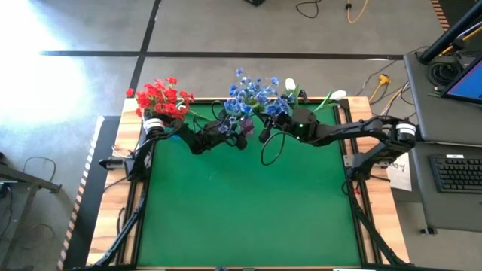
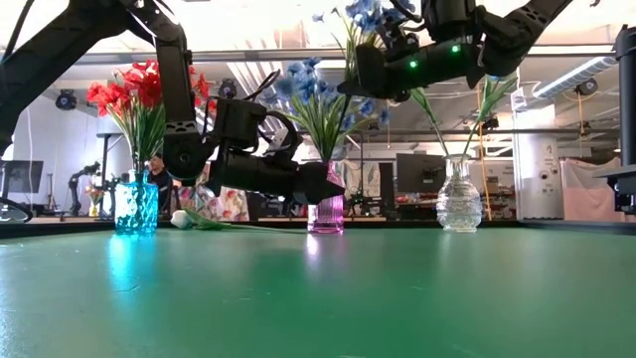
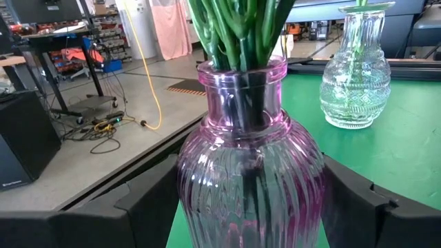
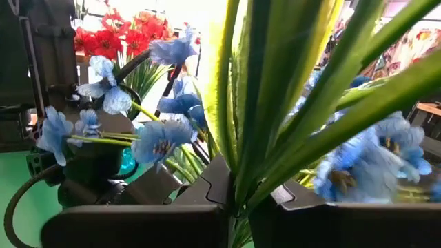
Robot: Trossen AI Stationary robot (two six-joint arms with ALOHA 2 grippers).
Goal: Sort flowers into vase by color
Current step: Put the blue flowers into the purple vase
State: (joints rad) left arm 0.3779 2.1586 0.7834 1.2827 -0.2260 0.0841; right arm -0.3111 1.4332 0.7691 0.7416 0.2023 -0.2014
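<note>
A purple glass vase stands at the table's far edge with several blue flowers in it. My left gripper has its fingers on either side of the vase's body. Above it my right gripper is shut on the stem of another blue flower. Red flowers stand in a blue vase at the far left. A clear vase at the far right holds green stems. A white flower lies on the table beside the blue vase. My left gripper grips the purple vase's ribbed body between its two fingers, coming in level from the table's left. The vase stands upright with its base on the table. My right gripper pinches the blue flower's green stem and leaves between its two fingers, coming in level from the table's right and lying across the stem. The flower stands nearly upright, blooms above the fingers; its lower end is hidden.
All three vases stand in a row along the far edge, and the green mat in front of them lies open toward the near edge. Cables and room clutter lie beyond the table.
</note>
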